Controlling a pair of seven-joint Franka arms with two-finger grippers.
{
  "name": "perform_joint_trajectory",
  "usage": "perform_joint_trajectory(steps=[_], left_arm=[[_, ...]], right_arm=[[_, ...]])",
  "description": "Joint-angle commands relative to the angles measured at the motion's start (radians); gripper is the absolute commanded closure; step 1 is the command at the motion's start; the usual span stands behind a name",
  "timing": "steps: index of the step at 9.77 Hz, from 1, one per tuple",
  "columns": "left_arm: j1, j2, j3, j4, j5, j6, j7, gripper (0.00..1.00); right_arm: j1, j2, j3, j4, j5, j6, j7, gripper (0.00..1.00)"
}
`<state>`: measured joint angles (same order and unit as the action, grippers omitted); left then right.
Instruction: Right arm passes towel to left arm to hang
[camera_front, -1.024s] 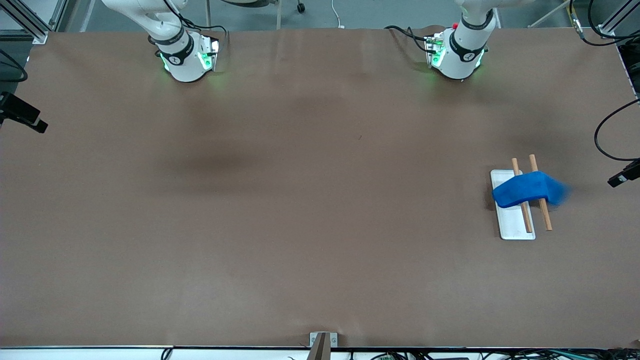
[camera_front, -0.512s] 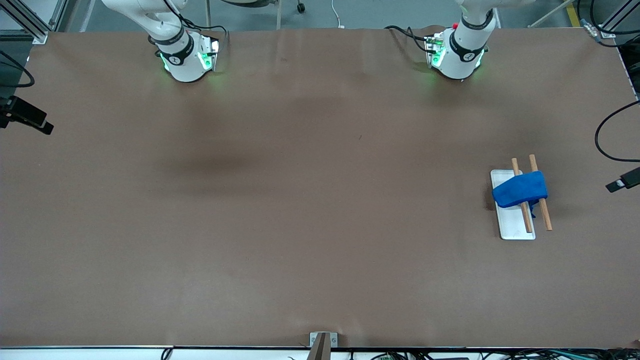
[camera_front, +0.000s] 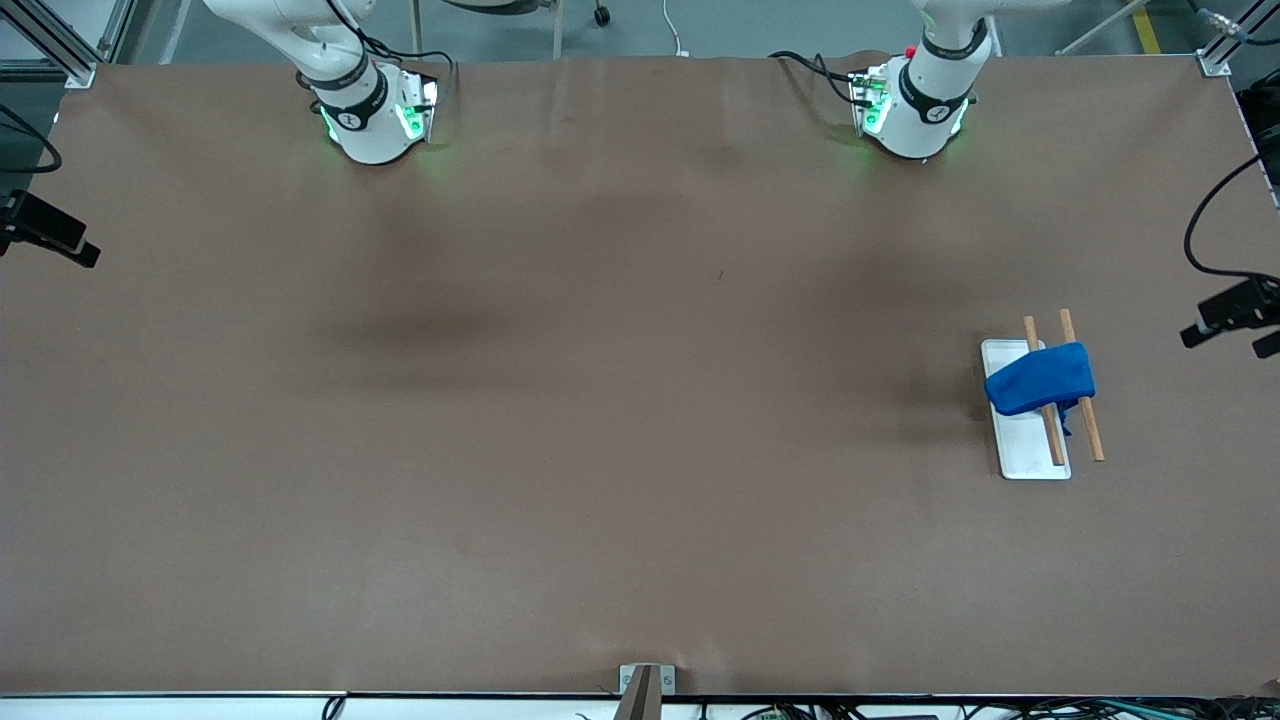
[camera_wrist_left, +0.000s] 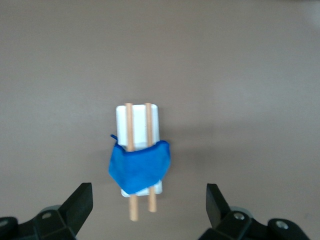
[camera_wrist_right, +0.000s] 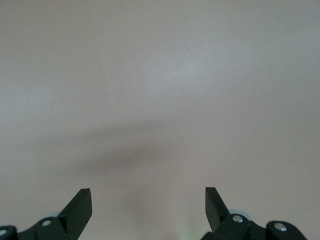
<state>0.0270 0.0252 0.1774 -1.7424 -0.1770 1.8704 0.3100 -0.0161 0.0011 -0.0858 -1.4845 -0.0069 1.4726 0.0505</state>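
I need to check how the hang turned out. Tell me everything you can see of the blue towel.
The towel is a small bright blue soft cloth, draped across the two wooden rods of a rack with a white base, toward the left arm's end of the table. It sags over both rods, folded rather than flat, with a short bit of blue hanging below one edge. Neither gripper touches it; the left gripper is above it, jaws open.

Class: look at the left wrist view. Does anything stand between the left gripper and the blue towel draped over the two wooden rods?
Nothing visible does. The open left gripper is over the towel, which hangs across the wooden rods above the white base.
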Motion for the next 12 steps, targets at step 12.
perform_joint_trajectory(steps=[12], left_arm=[[-0.01,-0.027,-0.208,0.222,0.151,-0.384,-0.255,0.0]], right_arm=[[-0.01,-0.006,0.005,-0.002,-0.005,-0.006,-0.009,0.0]])
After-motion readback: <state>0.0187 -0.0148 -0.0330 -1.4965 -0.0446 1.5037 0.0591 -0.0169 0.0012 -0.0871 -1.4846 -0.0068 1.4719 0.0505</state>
